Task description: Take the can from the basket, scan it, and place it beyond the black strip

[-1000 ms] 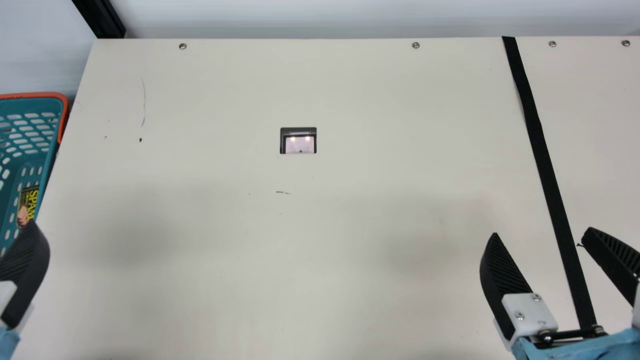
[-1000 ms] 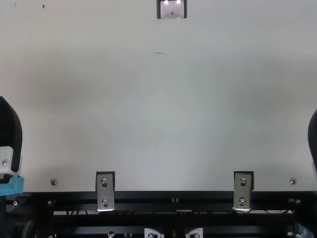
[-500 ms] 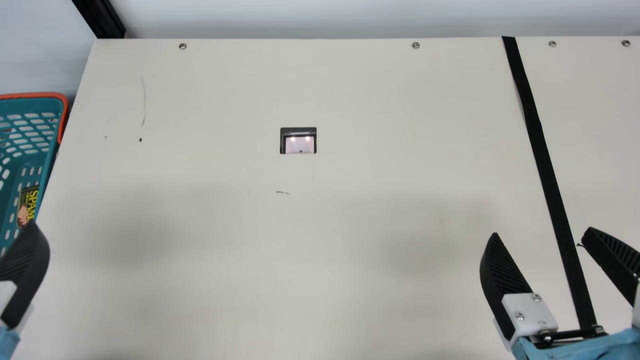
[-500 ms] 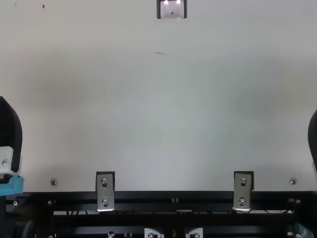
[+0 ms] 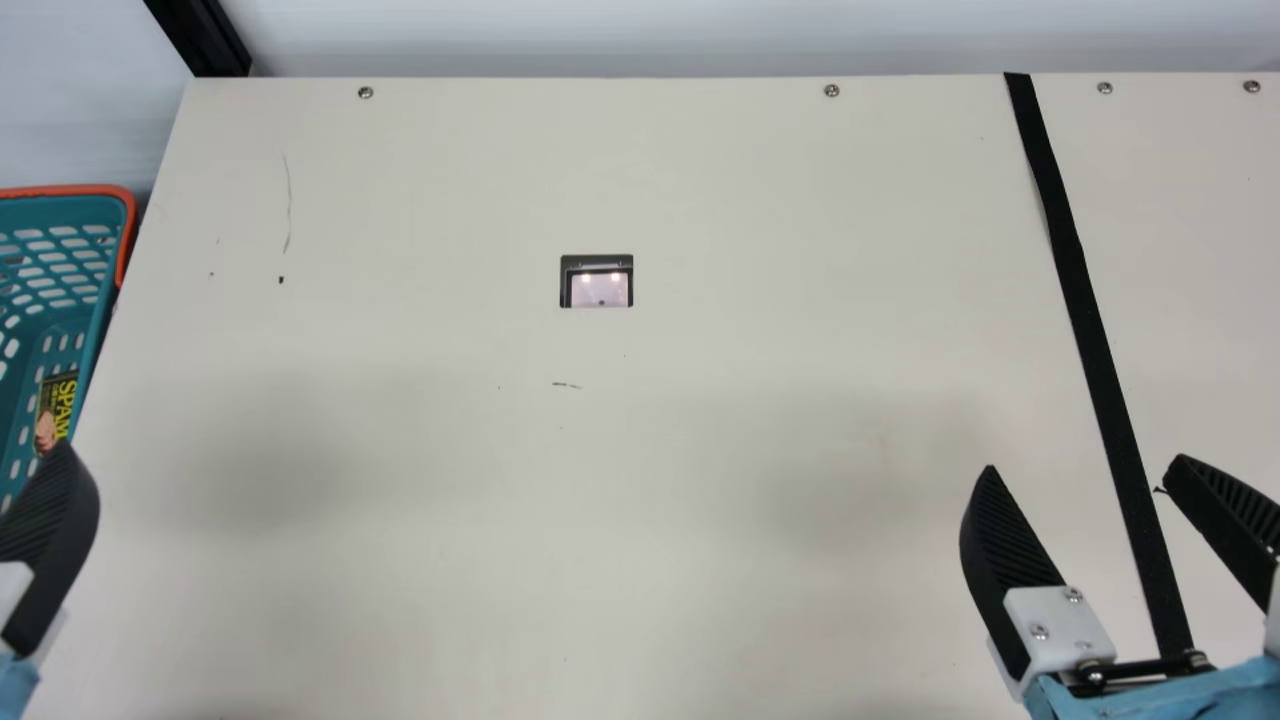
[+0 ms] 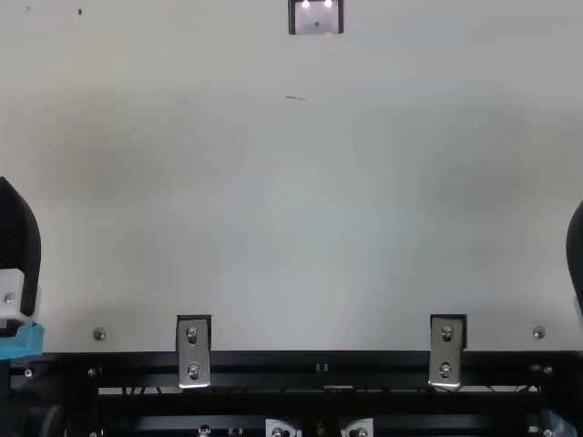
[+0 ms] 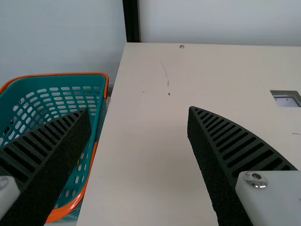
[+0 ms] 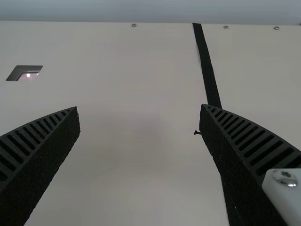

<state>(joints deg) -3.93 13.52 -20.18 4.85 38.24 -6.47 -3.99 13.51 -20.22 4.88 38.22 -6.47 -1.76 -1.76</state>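
Observation:
The can lies in the teal basket at the main view's left edge, its yellow lettering facing up. My left gripper is at the lower left corner there, one finger in sight near the basket; in the left wrist view the same gripper stands open with nothing between its fingers. My right gripper is open and empty at the lower right, its fingers on either side of the black strip; the right wrist view shows this gripper wide open. The scanner window is set into the table.
The cream table spreads between the basket and the strip and continues past the strip on the right. A dark post rises at the back left corner. Metal brackets sit on the table's front edge in the top view.

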